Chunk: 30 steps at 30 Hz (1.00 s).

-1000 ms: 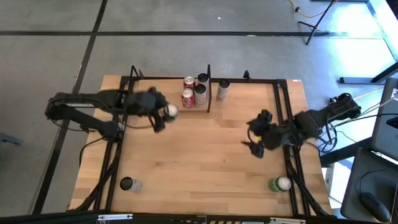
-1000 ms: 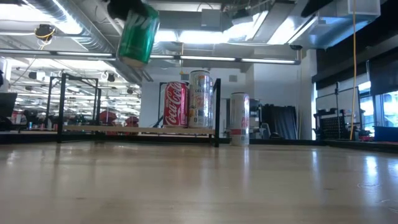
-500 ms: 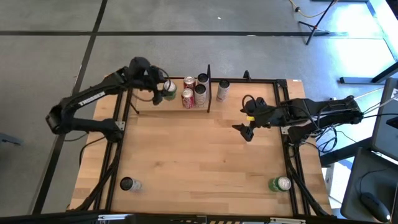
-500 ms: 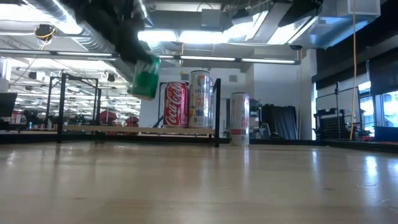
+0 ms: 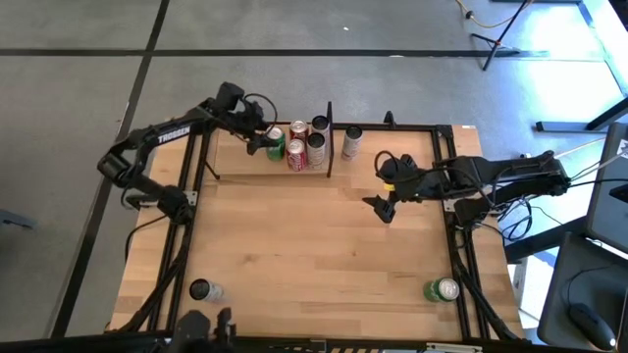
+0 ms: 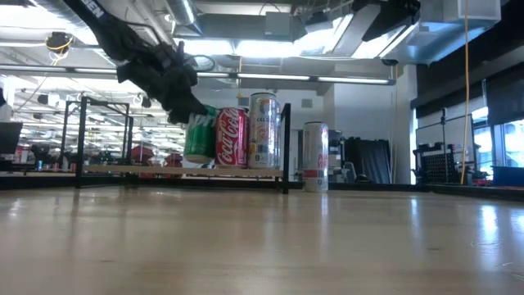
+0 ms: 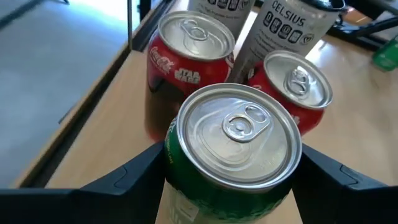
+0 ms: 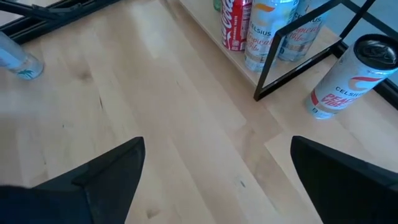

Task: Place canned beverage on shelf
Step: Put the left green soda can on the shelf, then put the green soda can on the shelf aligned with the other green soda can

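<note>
Setting: wooden table (image 5: 294, 245) on a grey floor, with an open hall of ceiling lights and racks behind it in the low view.
Left gripper: left gripper (image 5: 267, 144) clenched on the green can (image 5: 276, 145), one dark finger (image 7: 127, 174) on each side of it, at the far edge of the table over the shelf.
Green can: upright, silver top with its pull tab facing the wrist camera (image 7: 234, 135); in the low view (image 6: 199, 138) its base sits at shelf level, though I cannot tell whether it rests on the ledge.
Neighbours: green can stands just beside two red cans (image 5: 296, 154), the nearer ones touching or almost touching it; a tall white can (image 5: 317, 145) stands behind them against the black post (image 5: 329, 137).
Shelf: narrow light-wood ledge (image 5: 235, 162) along the far edge of the table, framed by thin black rods; green, red and white cans grouped at its right end.
Outside the shelf: another white can (image 5: 351, 141) stands on the table just past the post.
Right gripper: right gripper (image 5: 381, 202) hovers above the table right of centre, jaws spread wide and holding nothing (image 8: 205, 180).
Near edge: a dark-topped can (image 5: 201, 290) at the left corner, a second green can standing upright (image 5: 441, 290) at the right corner, both well apart from the shelf.
</note>
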Tool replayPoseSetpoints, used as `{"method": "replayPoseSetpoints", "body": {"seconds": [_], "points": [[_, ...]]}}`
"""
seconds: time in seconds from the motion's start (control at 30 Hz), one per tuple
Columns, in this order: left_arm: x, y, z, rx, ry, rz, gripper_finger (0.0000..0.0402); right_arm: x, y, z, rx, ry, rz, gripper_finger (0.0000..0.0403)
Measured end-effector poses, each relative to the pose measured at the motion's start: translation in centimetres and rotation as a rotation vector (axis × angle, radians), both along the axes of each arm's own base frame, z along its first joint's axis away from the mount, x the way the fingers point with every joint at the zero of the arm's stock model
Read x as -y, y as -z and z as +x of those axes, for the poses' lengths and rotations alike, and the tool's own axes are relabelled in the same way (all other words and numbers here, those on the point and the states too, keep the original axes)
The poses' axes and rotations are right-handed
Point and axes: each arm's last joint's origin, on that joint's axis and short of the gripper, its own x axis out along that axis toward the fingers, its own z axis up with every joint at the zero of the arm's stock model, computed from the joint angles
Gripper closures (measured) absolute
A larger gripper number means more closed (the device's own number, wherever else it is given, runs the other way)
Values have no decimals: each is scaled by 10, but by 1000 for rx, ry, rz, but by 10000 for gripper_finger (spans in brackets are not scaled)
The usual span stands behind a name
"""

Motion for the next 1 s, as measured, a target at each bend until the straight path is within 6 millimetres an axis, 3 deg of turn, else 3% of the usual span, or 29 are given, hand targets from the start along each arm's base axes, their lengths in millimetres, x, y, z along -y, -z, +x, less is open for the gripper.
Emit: {"method": "replayPoseSetpoints", "body": {"seconds": [0.5,0.83,0.9,1.0], "points": [[-13,11,1,-22,-19,52,144,0,0,0,-1,2,0,15],[-10,9,2,-24,-14,49,38,-1,0,0,-3,1,-2,15],[-8,4,1,-19,-15,58,34,-1,0,0,-3,0,-2,15],[-6,-21,0,29,-28,110,31,-1,0,0,-5,-3,-3,15]]}}
